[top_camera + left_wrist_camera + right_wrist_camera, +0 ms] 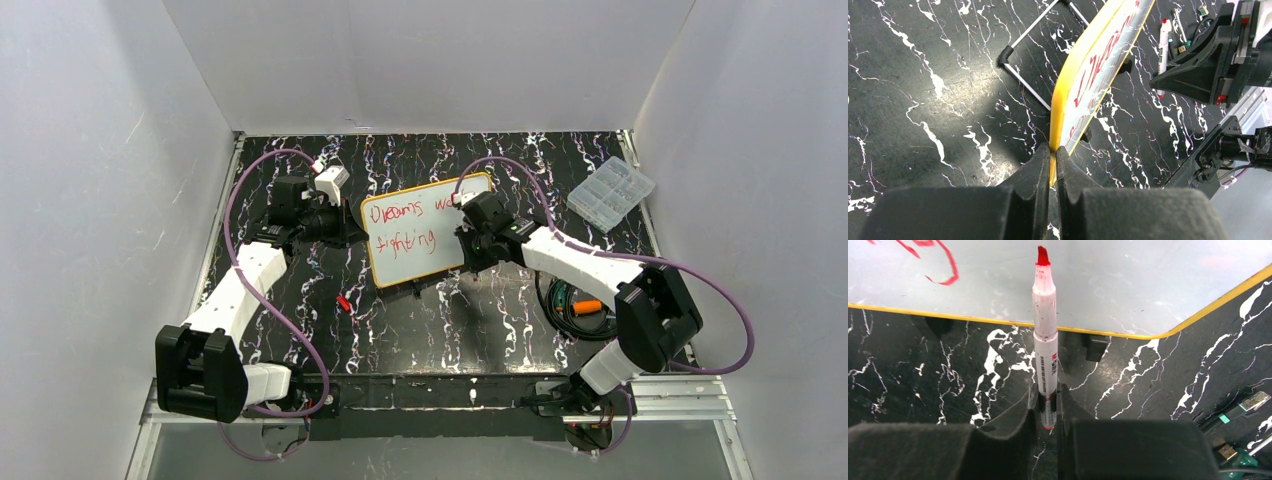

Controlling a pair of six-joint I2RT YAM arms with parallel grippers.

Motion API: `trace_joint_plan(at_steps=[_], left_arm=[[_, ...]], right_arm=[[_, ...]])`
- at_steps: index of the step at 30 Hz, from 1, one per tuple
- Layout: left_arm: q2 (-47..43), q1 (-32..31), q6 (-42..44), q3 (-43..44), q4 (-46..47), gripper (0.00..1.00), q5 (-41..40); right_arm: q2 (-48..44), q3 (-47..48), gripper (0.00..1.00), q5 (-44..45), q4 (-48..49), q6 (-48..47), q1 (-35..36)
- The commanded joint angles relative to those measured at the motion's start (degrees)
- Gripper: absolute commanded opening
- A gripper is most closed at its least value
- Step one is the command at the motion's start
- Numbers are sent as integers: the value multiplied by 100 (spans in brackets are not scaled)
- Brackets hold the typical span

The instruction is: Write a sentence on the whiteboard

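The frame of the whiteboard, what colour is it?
The whiteboard frame is yellow, clearest in the left wrist view.

On the whiteboard (427, 265), the sentence (408, 213) in red handwriting reads "Dreams w" along the upper edge, the rest of that line hidden, and "fighting" below it. The marker (1045, 315) carries print on its barrel, too small to read.

The top external camera looks down from high above and behind the arm bases, taking in the whole black white-veined marble-pattern table (400, 330), with the small white rounded-corner whiteboard (420, 250) with a thin orange-yellow frame near its middle. The left wrist camera sits close at the whiteboard's left edge and looks along it edge-on past the left gripper (1052, 150). The right wrist camera sits close off the whiteboard's right side and faces its surface over the right gripper (1048, 390) and a white red-tipped marker (1045, 340). All three views share the whiteboard's red handwritten words (405, 212).
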Motion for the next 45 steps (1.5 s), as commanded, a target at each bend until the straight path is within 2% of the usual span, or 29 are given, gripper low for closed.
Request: trace_joint_plan(at_steps=[1,13,20,28,45], left_arm=[[-259,-12,28,-81,7,0,70],[-178,-13,41,-57,7,0,80],[-125,-13,30,-37,3,0,123],[-146,-12,32,-46,6,0,121],[-185,-12,32,-54,-2,0,119]], right_arm=[[-225,-124,1,-504,-15,-533,-170],[-20,-31,1,-1232,-42,-429,-184],[123,79,1,-1141,-104,-352,-183],[281,253,1,-633,-267,-189,-213],[728,784,1,-404,-385,-285,-383]])
